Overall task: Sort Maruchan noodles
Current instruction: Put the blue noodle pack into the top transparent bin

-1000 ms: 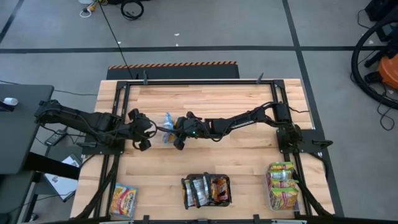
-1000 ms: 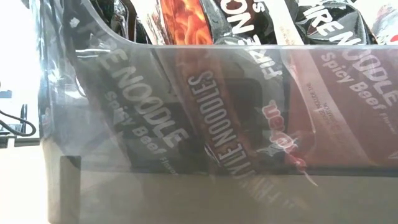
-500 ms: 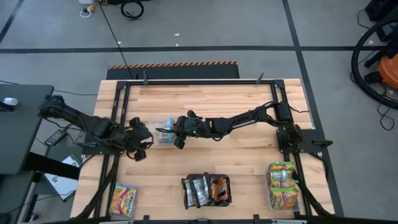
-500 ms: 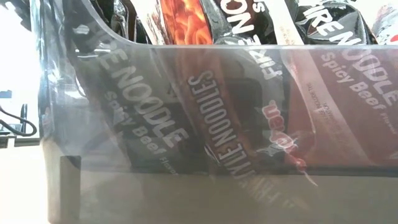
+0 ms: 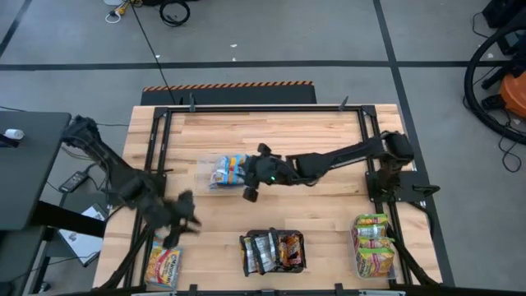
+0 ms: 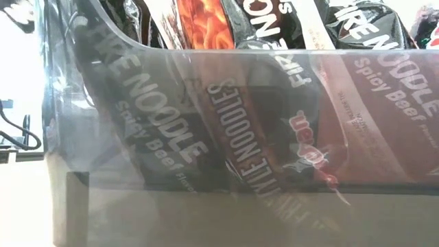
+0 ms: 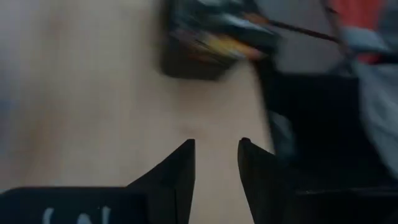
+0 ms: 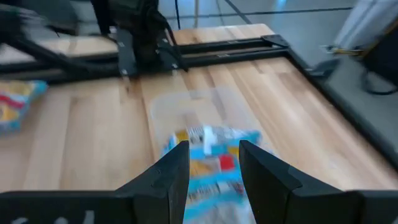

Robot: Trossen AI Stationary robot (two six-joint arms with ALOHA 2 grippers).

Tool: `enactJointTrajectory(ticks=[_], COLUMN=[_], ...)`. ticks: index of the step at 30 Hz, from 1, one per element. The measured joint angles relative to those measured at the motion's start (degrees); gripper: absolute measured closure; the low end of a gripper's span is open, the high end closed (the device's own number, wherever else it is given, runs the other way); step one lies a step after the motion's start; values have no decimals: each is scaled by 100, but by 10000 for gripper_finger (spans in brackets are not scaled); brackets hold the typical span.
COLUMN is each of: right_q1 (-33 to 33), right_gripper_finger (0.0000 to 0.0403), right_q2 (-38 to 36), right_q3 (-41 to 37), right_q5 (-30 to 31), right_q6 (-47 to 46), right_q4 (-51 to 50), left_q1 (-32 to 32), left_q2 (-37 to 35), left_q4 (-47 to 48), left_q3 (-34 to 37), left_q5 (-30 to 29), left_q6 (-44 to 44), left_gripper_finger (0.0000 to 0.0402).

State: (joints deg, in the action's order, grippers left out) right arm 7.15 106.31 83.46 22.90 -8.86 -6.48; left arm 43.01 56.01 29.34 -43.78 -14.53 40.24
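A blue-silver noodle packet (image 5: 223,170) lies flat in a clear plastic tub (image 5: 205,168) on the table, left of centre. It also shows in the right wrist view (image 8: 208,155), inside the tub (image 8: 186,106). My right gripper (image 5: 245,174) is open just to the right of the packet, with its fingers (image 8: 177,165) pointing at it. I cannot tell whether they touch it. My left gripper (image 5: 185,222) is open and empty above the table's near left part. It also shows in its own wrist view (image 7: 216,162).
Two tubs stand along the near edge. To their left lies a loose yellow-red packet (image 5: 163,263). One in the middle holds dark packets (image 5: 273,251) and fills the low view (image 6: 226,137). One at the right holds yellow-green packets (image 5: 374,242). A black frame (image 5: 164,123) rims the table.
My left gripper has swung away from the blue-silver packet toward the table's near left corner. My right gripper has drawn back a little toward the right edge. The packet, upright between the two grippers before, now lies flat in the clear tub.
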Motion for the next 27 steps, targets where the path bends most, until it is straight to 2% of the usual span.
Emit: enactJointTrajectory(ticks=[6, 9, 12, 14, 18, 21, 27], right_q1=[641, 915, 1127, 1219, 1360, 1389, 1422], right_gripper_finger=[258, 258, 258, 258, 258, 258, 258], right_q2=[-632, -829, -858, -830, -783, -774, -731], right_q3=[0, 0, 0, 0, 0, 0, 0], right_q5=[1166, 1545, 1747, 1762, 1759, 1757, 1615], right_q6=[-36, -190, -397, -447, -552, -773, -932], right_q4=[-1215, -1615, -1826, -1818, -1839, -1850, -1956], left_q1=[1006, 1394, 1742, 1895, 1951, 1859, 1615], left_q2=[965, 1346, 1624, 1744, 1704, 1623, 1622], left_q4=[76, 660, 1558, 1969, 1584, 923, 668], left_q3=[-295, -313, -313, -256, 157, 570, 997], left_q5=[771, 1272, 1277, 1568, 2313, 2488, 2460], left_q6=[1475, 2276, 3073, 3438, 3555, 3476, 3392], left_gripper_finger=[285, 285, 285, 285, 285, 285, 282])
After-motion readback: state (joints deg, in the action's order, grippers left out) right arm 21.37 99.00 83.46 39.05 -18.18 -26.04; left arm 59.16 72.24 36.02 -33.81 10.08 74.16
